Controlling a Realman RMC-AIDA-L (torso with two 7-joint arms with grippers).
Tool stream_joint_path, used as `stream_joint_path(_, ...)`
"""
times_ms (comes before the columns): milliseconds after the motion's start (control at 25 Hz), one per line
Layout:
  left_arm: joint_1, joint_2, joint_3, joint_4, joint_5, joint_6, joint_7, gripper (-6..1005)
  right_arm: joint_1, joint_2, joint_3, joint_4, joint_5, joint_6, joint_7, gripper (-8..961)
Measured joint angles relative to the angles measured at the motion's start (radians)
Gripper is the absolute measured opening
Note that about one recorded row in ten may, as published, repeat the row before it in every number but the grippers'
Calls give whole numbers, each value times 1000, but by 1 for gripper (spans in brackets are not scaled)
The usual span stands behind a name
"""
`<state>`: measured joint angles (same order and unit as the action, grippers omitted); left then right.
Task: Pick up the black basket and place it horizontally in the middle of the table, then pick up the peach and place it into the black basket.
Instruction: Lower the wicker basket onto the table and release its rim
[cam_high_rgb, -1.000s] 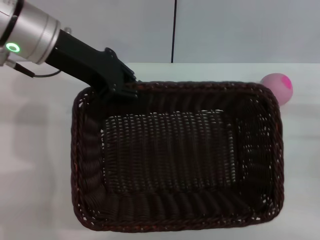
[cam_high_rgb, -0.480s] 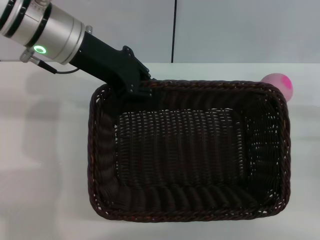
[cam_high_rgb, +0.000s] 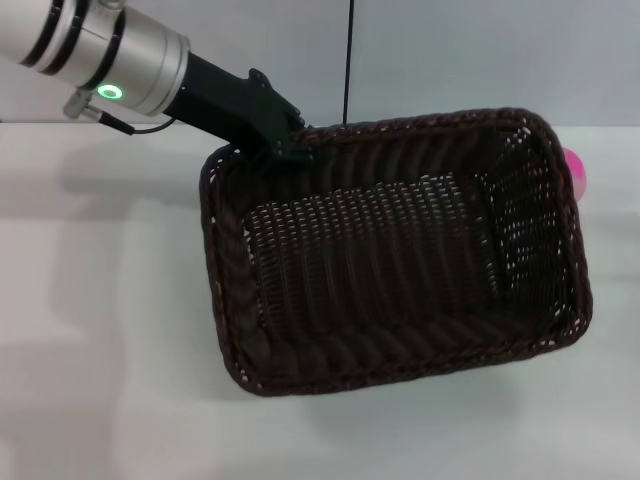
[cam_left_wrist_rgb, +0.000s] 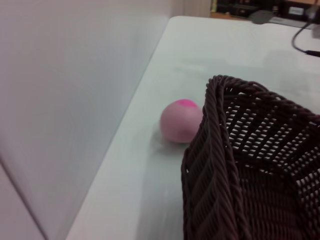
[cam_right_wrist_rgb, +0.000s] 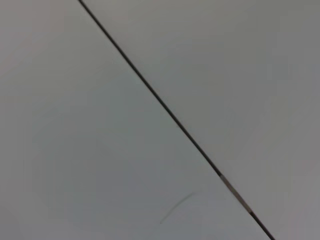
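Note:
The black basket (cam_high_rgb: 390, 250) is held off the white table (cam_high_rgb: 90, 330), turned and tilted, its right end raised toward the back wall. My left gripper (cam_high_rgb: 290, 148) is shut on the braided rim at the basket's far left corner. The peach (cam_high_rgb: 574, 172) shows only as a pink sliver behind the basket's right end. In the left wrist view the peach (cam_left_wrist_rgb: 181, 120) lies on the table (cam_left_wrist_rgb: 220, 55) just beyond the basket's end wall (cam_left_wrist_rgb: 240, 170). My right gripper is out of view.
A grey wall (cam_high_rgb: 450, 60) with a dark vertical seam runs along the table's far edge, close behind the basket and peach. The right wrist view shows only that wall (cam_right_wrist_rgb: 150, 120).
My left gripper has moved right and back with the basket, turning it so its right end swings up toward the wall. The basket now covers most of the peach.

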<state>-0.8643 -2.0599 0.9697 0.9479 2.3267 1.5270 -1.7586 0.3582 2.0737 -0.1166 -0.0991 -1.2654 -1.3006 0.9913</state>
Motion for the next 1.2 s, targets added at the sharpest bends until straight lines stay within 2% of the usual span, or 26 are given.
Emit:
stream_joint_path(320,4,-6,60,-2,-29,-56,9,225,1,-1,1,-3,0,15,11,444)
stream_joint_path(520,3,-6,101,-10,-88,-59,38,471,4,-1,9,-4,0,21,12,441)
stream_joint_path(600,6,-7,130,-18,-132,-59,62,705,5,-2,18,-5,0,27,14,440)
stream_joint_path(800,8,-7,147,-25,-172,-63,89,815,11,-3,25,-6,1,35,15,438)
stream_joint_path(1200,27,-7,143,-36,-257,-74,145,811,13,-3,25,-6,1,41,15,433)
